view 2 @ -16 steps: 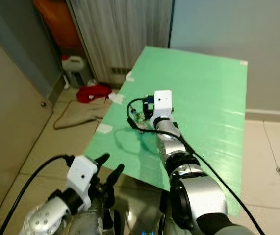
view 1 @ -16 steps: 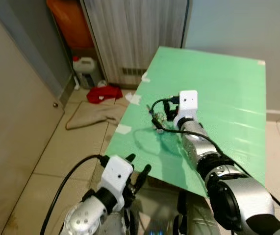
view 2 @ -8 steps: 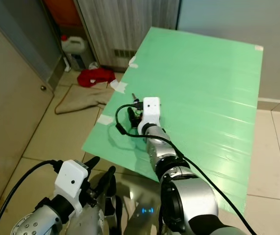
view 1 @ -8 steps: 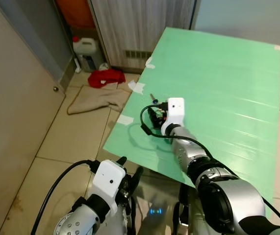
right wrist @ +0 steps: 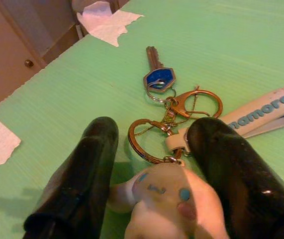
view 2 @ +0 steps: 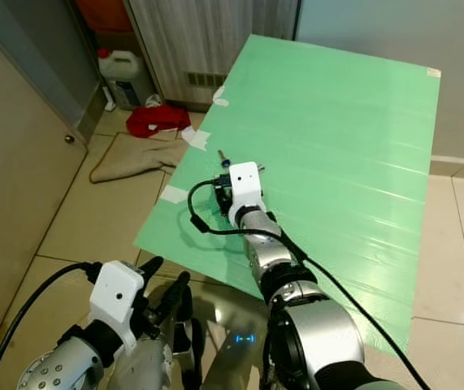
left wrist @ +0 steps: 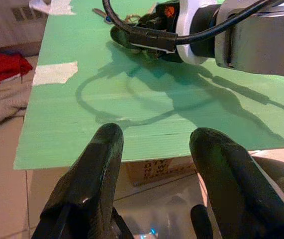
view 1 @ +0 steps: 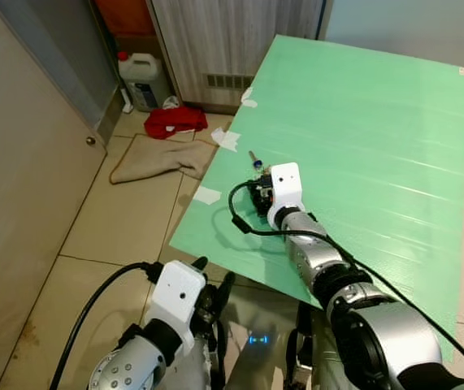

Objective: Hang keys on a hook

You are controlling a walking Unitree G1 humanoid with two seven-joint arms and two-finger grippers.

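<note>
The right end effector (right wrist: 154, 164) sits low on the green counter (view 1: 378, 122), fingers apart around the keys (right wrist: 169, 109), ready to grab them.

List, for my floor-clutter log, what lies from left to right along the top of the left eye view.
White plastic jug → red cloth → torn white tape on the board's edge → green board.
</note>
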